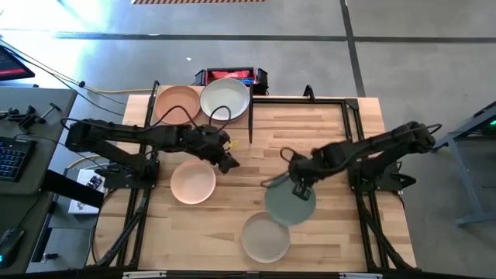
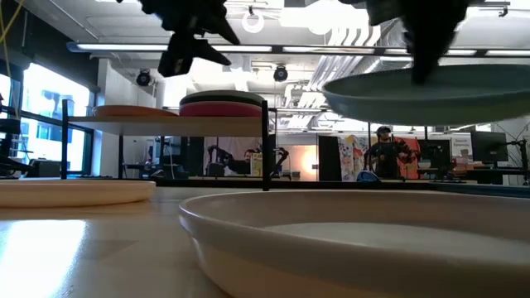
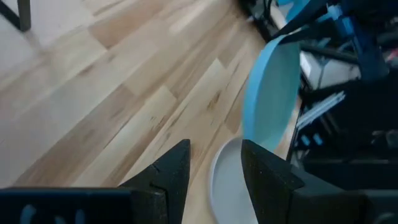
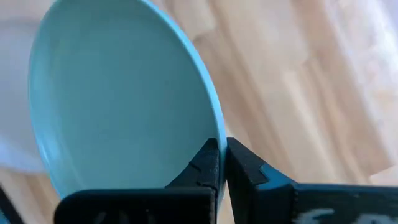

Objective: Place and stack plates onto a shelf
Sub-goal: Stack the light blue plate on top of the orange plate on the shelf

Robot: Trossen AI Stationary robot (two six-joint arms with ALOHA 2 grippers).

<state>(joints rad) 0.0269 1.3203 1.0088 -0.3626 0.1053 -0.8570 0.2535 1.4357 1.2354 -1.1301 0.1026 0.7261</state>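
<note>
Right claw (image 4: 222, 163) grips the sage green plate (image 1: 288, 203) aloft — left claw (image 3: 214, 168) gapes empty.

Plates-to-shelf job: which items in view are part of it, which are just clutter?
Job:
sage plate, held off the table by the right hand
peach plate
beige plate
orange plate and white plate on the shelf
left hand, open, empty

Clutter:
red box
keyboard

Open lab hall, exposed ceiling ducts (image 2: 331, 51)
</note>
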